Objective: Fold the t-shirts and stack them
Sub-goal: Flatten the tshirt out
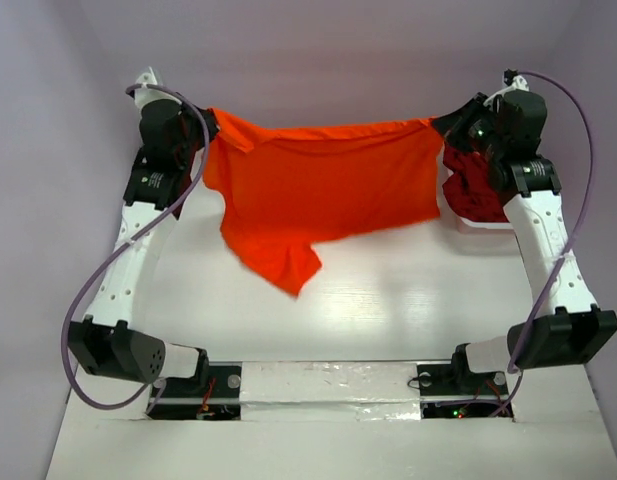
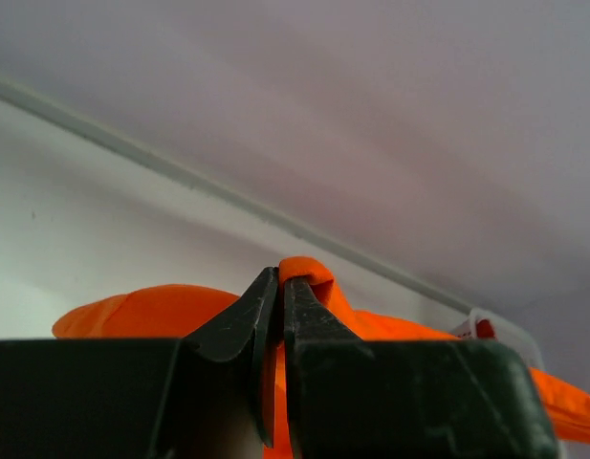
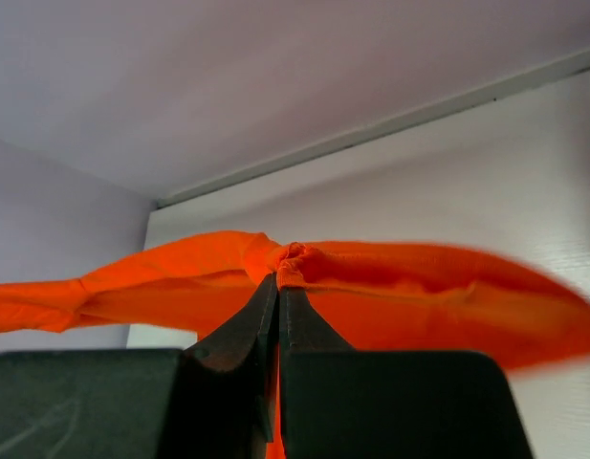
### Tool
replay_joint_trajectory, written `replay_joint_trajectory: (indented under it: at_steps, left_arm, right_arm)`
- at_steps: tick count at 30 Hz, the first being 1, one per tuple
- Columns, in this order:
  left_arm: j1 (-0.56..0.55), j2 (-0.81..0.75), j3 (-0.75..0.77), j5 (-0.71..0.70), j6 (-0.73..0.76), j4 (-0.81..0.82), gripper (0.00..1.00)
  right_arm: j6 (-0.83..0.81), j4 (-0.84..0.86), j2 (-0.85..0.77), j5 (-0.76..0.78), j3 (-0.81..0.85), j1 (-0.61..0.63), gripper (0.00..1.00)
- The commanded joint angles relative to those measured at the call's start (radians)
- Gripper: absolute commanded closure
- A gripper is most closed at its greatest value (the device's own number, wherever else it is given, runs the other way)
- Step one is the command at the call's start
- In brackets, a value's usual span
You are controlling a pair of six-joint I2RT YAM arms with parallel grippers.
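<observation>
Near edge: both arm bases bolted down, with white table [image 1: 388, 310] in front of them.

Orange t-shirt [image 1: 328, 185] is over the far half of the table, strung between the two grippers. It's spread as a sheet, not bunched.
- Long axis is left-right, along the taut top edge running gripper to gripper.
- The cloth falls from that edge toward the near side.
- The lower edge is uneven. The right part ends higher, and the left part drops into a loose flap pointing at the near-right.
- Can't tell if the flap tip touches the table.
- Can't tell which end is the neck. There's a small fold at the top-left corner by the left gripper.

Left gripper [image 2: 278, 277]: fingers pressed together, pinching a small hump of orange cloth that pokes out above the tips. It's at the far-left of the table.

Right gripper [image 3: 278, 280]: same, fingers closed on a gathered knot of orange cloth at the shirt's right top corner. It's at the far-right.

Dark red t-shirt [image 1: 473, 185] is crumpled in a heap at the far-right. It sits just beside the orange shirt's right edge, partly hidden by the right arm.

Behind everything is a plain pale wall [image 1: 338, 60].
</observation>
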Motion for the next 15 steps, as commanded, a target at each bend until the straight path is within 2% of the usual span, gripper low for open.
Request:
replay_joint_trajectory:
  at_steps: [1, 5, 7, 11, 15]
  left_arm:
    - [0.008, -0.101, 0.081, -0.012, 0.024, 0.079, 1.00]
    - [0.008, -0.238, 0.047, 0.004, 0.023, 0.039, 1.00]
    - [0.008, -0.311, -0.019, 0.031, 0.015, 0.040, 1.00]
    - [0.008, -0.542, -0.138, 0.091, -0.005, 0.010, 1.00]
    - [0.008, -0.732, -0.279, 0.128, -0.022, -0.038, 1.00]
  right_arm:
    - [0.007, 0.091, -0.085, -0.014, 0.073, -0.009, 1.00]
    - [0.001, 0.085, -0.215, -0.023, -0.023, 0.000, 1.00]
    - [-0.004, 0.085, -0.293, -0.031, -0.086, 0.000, 1.00]
    - [0.004, 0.082, -0.583, -0.055, -0.302, 0.000, 1.00]
    - [0.000, 0.033, -0.821, -0.084, -0.427, 0.000, 1.00]
